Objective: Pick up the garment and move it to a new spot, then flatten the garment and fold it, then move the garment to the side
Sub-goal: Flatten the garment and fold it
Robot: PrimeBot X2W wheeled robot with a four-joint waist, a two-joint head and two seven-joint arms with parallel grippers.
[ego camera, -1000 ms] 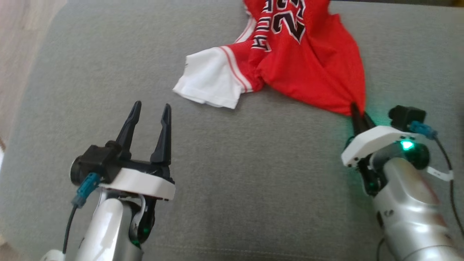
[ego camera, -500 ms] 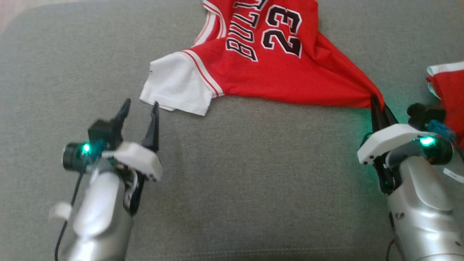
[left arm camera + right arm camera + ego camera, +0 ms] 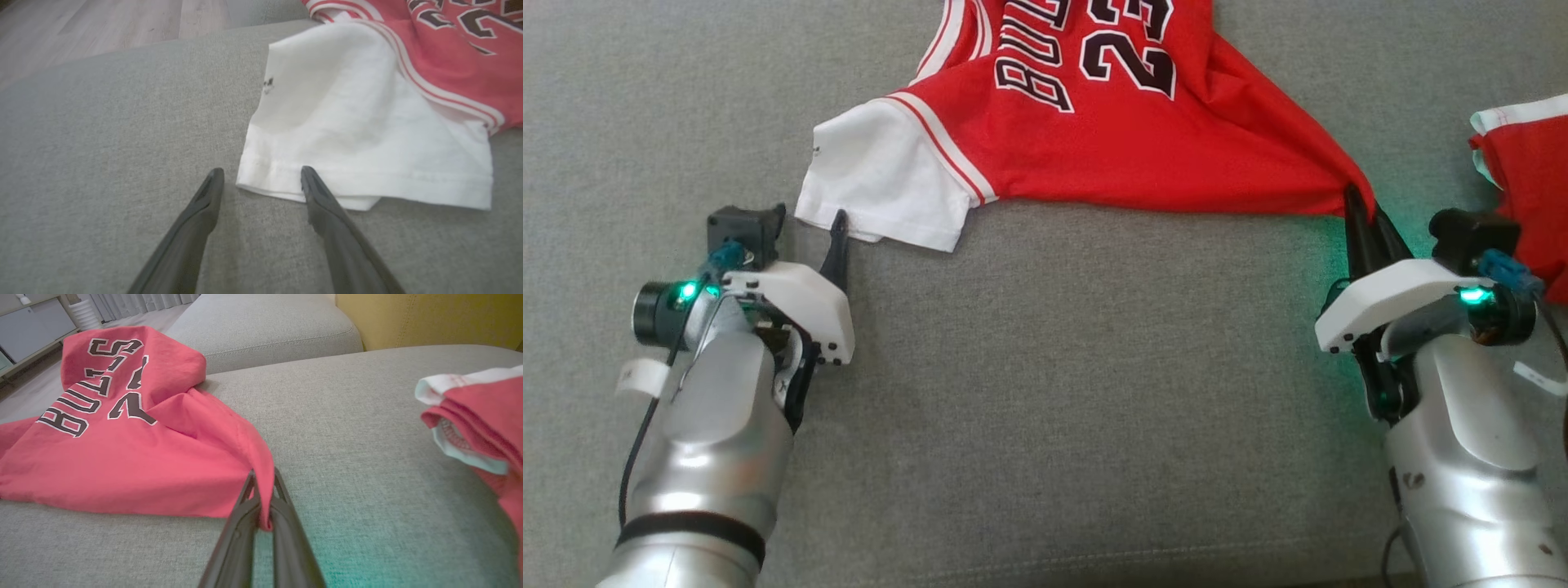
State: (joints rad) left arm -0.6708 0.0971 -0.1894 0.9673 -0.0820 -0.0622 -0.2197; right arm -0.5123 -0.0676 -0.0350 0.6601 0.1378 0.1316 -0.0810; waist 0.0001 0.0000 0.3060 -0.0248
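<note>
1. wood floor point(image 3: 102, 28): in the left wrist view it lies beyond the far edge of the cushion point(image 3: 1078, 392).
2. left arm point(image 3: 719, 408): jaws released and spread wide, gripping nothing. they straddle the hem corner of the white sleeve point(image 3: 359, 134). one fingertip point(image 3: 312, 183) overlaps the hem; the other is over bare cushion just left of it. whether either touches the cloth cannot be told.
3. jersey point(image 3: 1094, 139): lies on the cushion at top centre of the head view, lettering up, its upper part cut off by the frame edge. the lower edge runs nearly straight from the sleeve to the right corner.
4. bare cushion covers the whole near half, between both arms.
5. right arm point(image 3: 1462, 457): jaws clenched on the jersey's lower right corner, where the cloth draws to a point.
6. second red garment point(image 3: 1523, 180): bunched at the right frame edge, near the right arm. a bare strip of cushion separates it from the jersey.
</note>
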